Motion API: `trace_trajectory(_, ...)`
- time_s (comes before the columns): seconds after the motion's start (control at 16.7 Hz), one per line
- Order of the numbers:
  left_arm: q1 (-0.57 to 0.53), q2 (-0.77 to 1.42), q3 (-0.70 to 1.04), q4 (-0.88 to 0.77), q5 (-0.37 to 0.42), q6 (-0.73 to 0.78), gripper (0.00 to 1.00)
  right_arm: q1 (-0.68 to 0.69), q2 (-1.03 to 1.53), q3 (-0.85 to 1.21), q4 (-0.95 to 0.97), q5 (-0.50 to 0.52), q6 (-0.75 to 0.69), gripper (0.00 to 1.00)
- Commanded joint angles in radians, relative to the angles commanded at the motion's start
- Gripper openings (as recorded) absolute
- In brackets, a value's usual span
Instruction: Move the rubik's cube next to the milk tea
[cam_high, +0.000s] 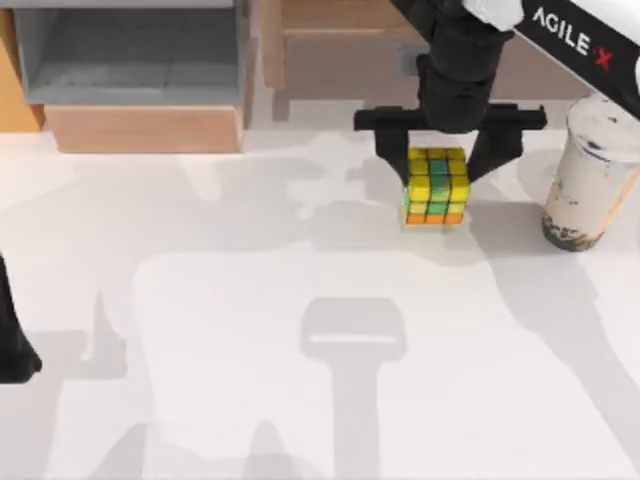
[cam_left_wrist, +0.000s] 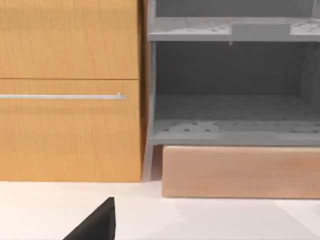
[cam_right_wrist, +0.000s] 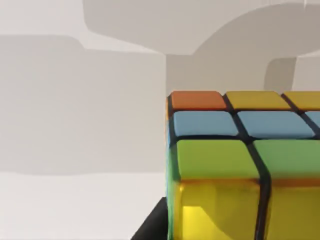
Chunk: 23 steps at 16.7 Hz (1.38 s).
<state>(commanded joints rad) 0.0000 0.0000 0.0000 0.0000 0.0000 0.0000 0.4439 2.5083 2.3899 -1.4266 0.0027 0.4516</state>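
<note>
The left arm (cam_high: 12, 345) sits parked at the table's left edge, its grip state impossible to tell. The right gripper (cam_high: 437, 165) has its fingers on either side of the cube (cam_high: 436, 186), apparently clamped on it, with the milk tea (cam_high: 591, 175) well off to its right. Carried too far that way, the cube or a finger could tip the tall cup.

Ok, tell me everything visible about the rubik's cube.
The rubik's cube is a small glossy 3x3 puzzle, its squares yellow, green and orange from above, blue too in the right wrist view, with black seams. It stands upright, between the right gripper jaws, left of the milk tea and apart from it.
</note>
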Motion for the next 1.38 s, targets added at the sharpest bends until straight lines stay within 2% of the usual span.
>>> trace_trajectory(1.38,0.000,0.000,0.000,0.000,0.000,0.000,1.00,-0.007,0.001,-0.091,0.068,0.006,0.003,0.00)
